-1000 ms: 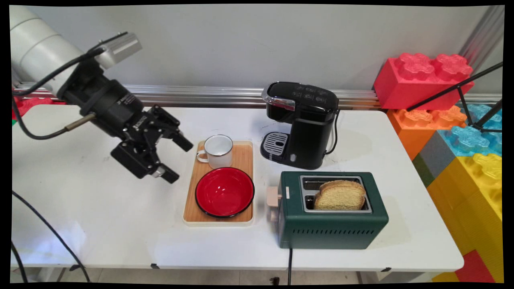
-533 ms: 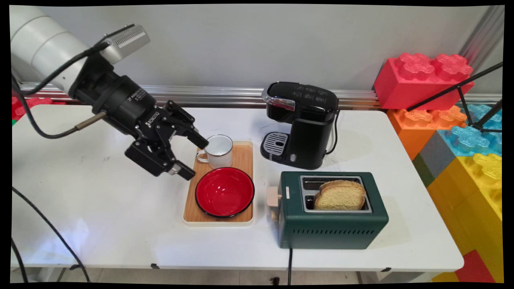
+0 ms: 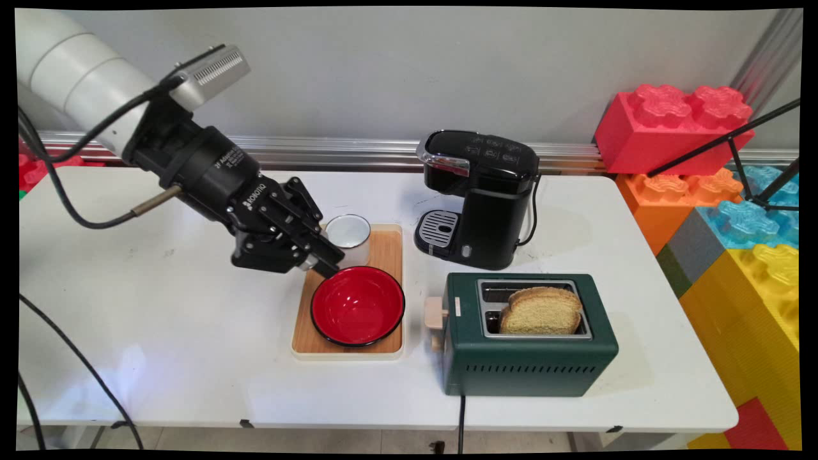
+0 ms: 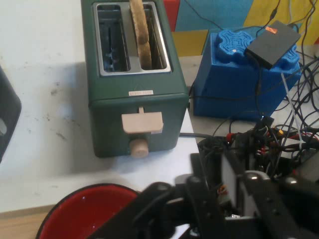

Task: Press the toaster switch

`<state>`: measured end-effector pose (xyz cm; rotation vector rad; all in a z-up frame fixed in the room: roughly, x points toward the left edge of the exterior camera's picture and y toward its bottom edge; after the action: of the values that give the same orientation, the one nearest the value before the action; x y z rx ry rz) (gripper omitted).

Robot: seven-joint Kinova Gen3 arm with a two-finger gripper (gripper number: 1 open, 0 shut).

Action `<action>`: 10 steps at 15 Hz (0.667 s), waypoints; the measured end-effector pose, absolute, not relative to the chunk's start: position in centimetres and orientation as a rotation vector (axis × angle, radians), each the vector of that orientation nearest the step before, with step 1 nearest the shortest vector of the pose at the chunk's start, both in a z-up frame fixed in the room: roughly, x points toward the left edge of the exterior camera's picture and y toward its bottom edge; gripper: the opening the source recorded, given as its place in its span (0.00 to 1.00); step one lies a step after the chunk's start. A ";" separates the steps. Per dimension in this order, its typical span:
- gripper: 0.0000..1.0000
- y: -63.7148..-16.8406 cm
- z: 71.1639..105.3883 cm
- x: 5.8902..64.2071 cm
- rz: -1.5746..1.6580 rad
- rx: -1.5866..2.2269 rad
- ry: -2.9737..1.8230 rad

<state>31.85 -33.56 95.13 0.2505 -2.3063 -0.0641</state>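
Black gripper (image 3: 319,260) reaching in from upper left, hanging over the left rear part of the wooden tray (image 3: 388,246), right at the white mug (image 3: 349,235) handle side. Fingers looking nearly closed together, tips overlapping the mug's left flank and the far rim of the red bowl (image 3: 358,306); actual hold on the mug handle hidden by the linkage, so cannot tell. Mug sitting upright at tray rear, bowl just in front of it, both on the tray. Further right, black coffee machine (image 3: 479,195) standing behind, apart from the tray. Green toaster (image 3: 527,338) sitting nearer, just beside the tray's right edge, bread slice (image 3: 542,311) sticking up from a slot, lever (image 3: 436,313) facing the tray. Coloured big blocks (image 3: 722,185) stacking at far right. Hand view showing toaster (image 4: 133,74) lever end, bowl rim (image 4: 84,209) at bottom.
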 end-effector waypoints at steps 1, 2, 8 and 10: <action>0.00 -33.6 95.1 31.7 -0.063 0.249 -2.307; 0.00 -33.7 94.9 31.4 -0.061 0.248 -2.307; 0.00 -34.8 93.9 27.9 -0.068 0.264 -2.329; 0.00 -35.3 93.5 26.1 -0.074 0.272 -2.348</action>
<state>26.13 -35.32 93.54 0.2720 -2.3485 -0.0744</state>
